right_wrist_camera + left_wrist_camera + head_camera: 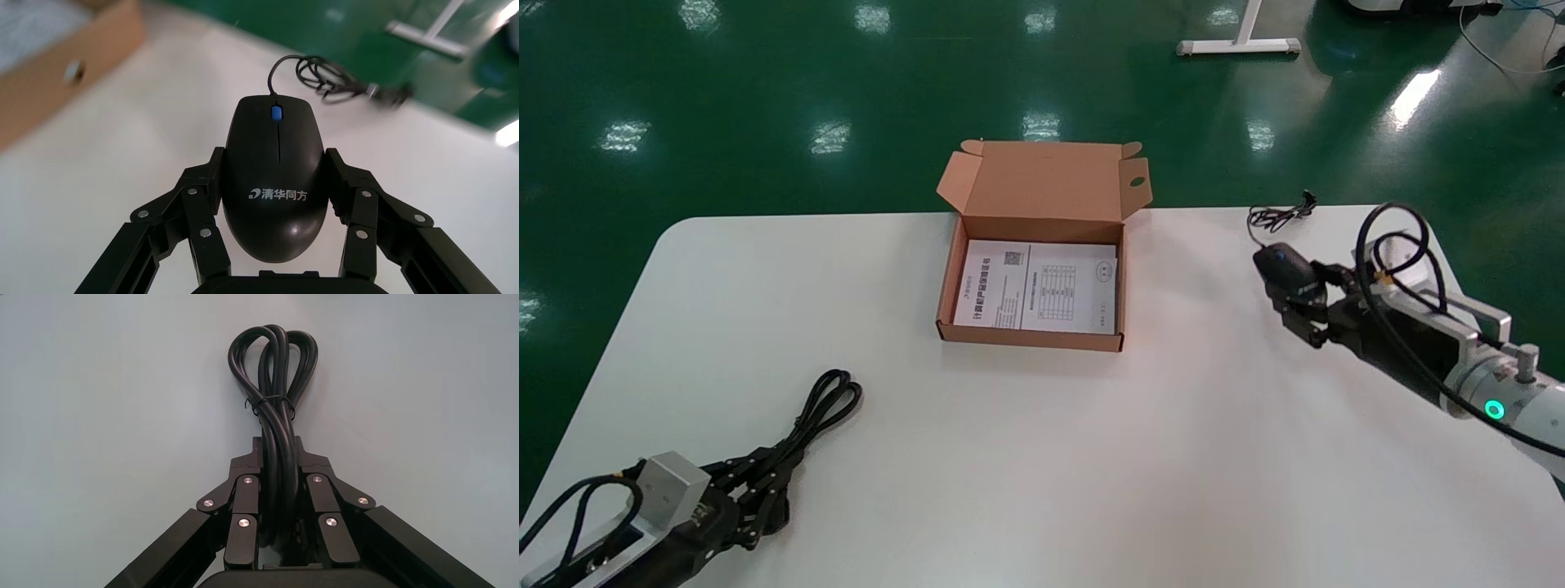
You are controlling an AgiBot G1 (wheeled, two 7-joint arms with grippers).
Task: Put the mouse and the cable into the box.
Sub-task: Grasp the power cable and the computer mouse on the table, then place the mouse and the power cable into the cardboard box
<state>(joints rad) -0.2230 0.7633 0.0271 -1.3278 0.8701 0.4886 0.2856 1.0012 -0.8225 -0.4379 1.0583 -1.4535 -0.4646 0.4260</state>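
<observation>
Mouse [275, 184] is clamped in our right gripper [274, 160] by the desk's [1042, 465] right edge, cable [276, 410] in our left gripper [278, 452] near its front-left corner, neither yet in the box [1030, 336].

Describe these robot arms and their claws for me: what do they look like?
The left pincer and right pincer are black, built of hinged bars dotted with silver rivets. Each sits on a silver-grey wrist block with looping black hoses. The right arm is pale grey, with a glowing green ring.
</observation>
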